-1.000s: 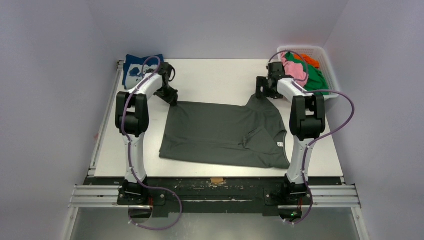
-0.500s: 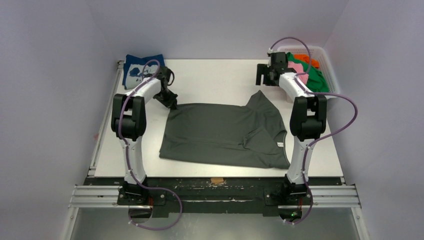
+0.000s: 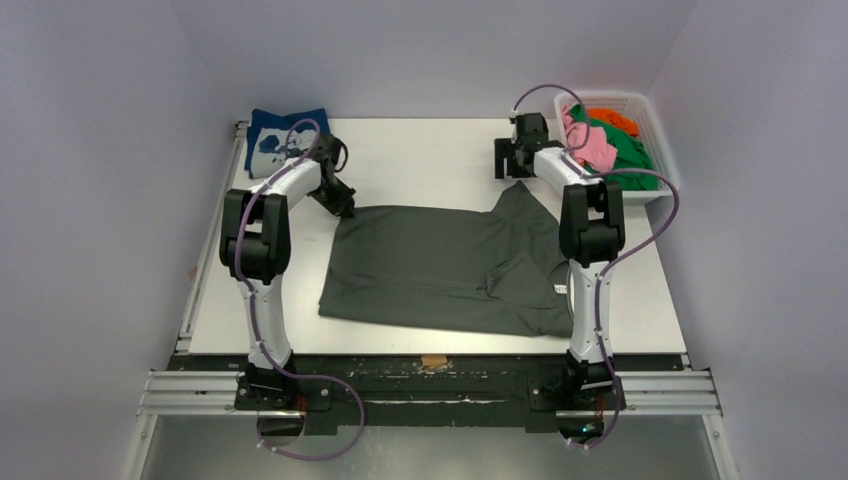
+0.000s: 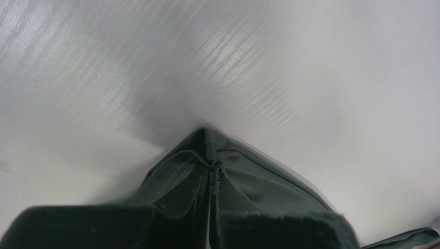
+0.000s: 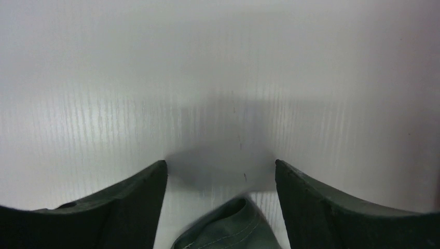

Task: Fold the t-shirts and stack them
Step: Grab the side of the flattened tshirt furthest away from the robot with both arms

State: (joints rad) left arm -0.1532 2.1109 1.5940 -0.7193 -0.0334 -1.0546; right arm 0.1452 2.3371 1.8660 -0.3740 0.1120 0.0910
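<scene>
A plain dark grey t-shirt [image 3: 440, 265] lies spread on the white table [image 3: 430, 150]. My left gripper [image 3: 343, 203] is shut on its far left corner, and the pinched hem [image 4: 210, 155] shows between the shut fingers in the left wrist view. My right gripper [image 3: 510, 160] is open and empty, just beyond the shirt's far right sleeve tip [image 5: 228, 228], which lies loose between the spread fingers. A folded navy blue t-shirt with white print [image 3: 280, 140] lies at the far left corner. Pink, green and orange t-shirts [image 3: 605, 140] sit in the basket.
The white mesh basket [image 3: 655, 120] stands at the far right corner, close behind my right arm. A small tan scrap [image 3: 433, 360] lies on the black front rail. Grey walls enclose the table on three sides.
My right gripper has stayed open and moved slightly left and toward the far side. The sleeve tip lies on the table. My left gripper has barely moved.
</scene>
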